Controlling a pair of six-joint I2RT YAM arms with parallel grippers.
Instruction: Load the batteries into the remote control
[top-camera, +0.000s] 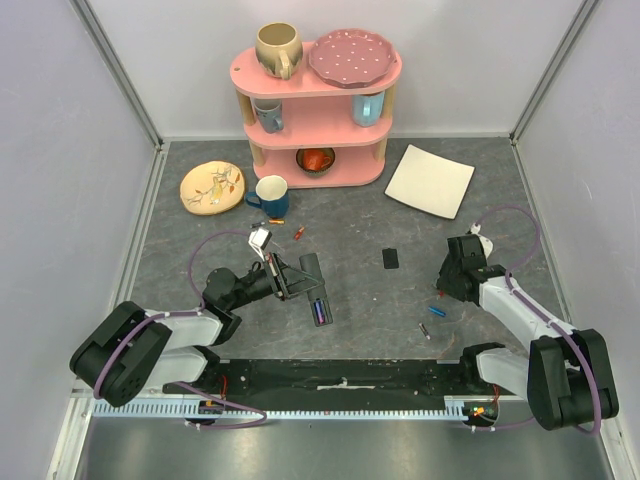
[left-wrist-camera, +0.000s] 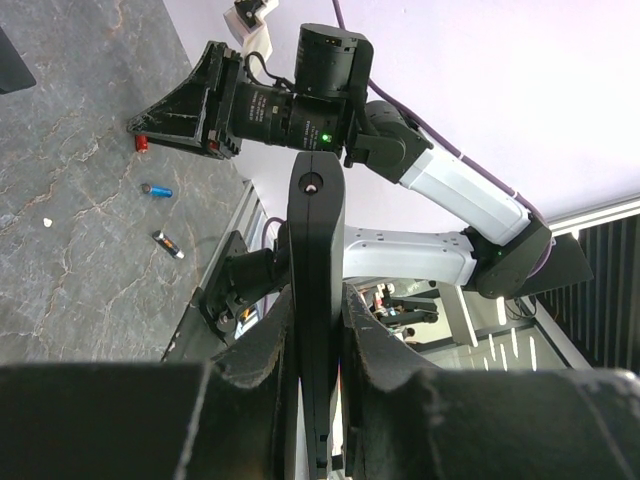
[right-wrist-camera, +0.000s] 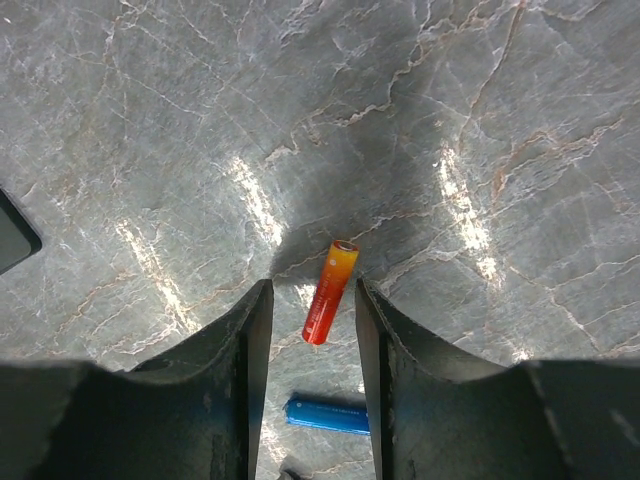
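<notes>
The remote control (top-camera: 316, 285) is held in the left gripper (top-camera: 296, 278), with a bluish cell (top-camera: 320, 312) seen in its open compartment. The right gripper (top-camera: 447, 288) is lowered to the table (top-camera: 200, 250) — a blue battery (top-camera: 437, 310) and a silvery battery (top-camera: 424, 331) lie near it. The back cover (top-camera: 391, 259) lies between the arms.

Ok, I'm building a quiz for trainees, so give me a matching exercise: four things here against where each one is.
1 remote control
2 orange-red battery
3 back cover
4 blue mug

A beside the yellow plate
B lying between the open right fingers
C clamped in the left fingers
D flat on the table, touching nothing

Pairs: 1-C, 2-B, 3-D, 4-A
</notes>
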